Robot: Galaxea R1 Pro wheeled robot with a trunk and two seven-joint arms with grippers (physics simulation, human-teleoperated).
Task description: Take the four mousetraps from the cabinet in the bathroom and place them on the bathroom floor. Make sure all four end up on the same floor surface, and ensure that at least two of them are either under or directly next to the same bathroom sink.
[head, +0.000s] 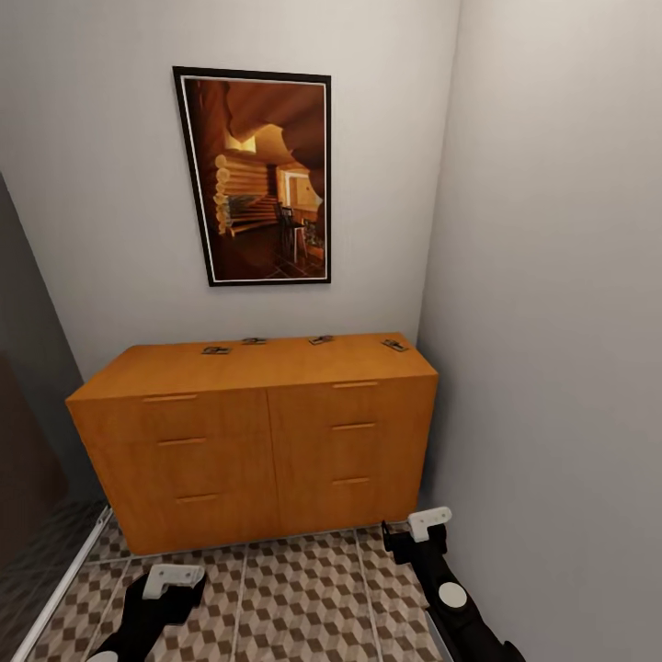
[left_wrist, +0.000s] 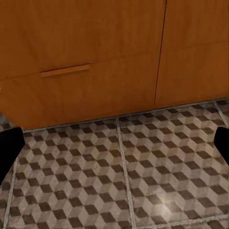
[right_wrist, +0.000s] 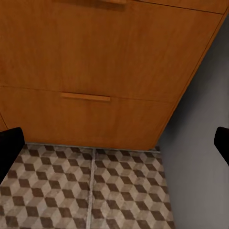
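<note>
Left tool (head: 173, 580) is hanging low at about 7 o'clock in the head view, over the bathroom floor (head: 303, 598); its wrist camera is showing dark fingertips (left_wrist: 9, 148) at the two frame edges with a wide gap between, so the fingers are standing spread and gripping nothing.

Right tool (head: 428, 522) is sitting at about 5 o'clock, close to the grey side wall (head: 552, 368); its fingertips (right_wrist: 10, 145) are likewise sitting far apart at the frame edges, spread and gripping nothing.

Both tools are pointing at the lower drawer fronts of the cabinet (head: 257, 441), which is standing on the cube-pattern tiles directly ahead, toward 12 o'clock, its right end against the side wall.

Four mousetraps are lying on the cabinet's flat top near its rear edge, apart from one another in a rough row: the first mousetrap (head: 216, 350), second (head: 255, 341), third (head: 321, 339), fourth (head: 395, 346).

A framed picture (head: 257, 179) is hanging on the back wall above.
</note>
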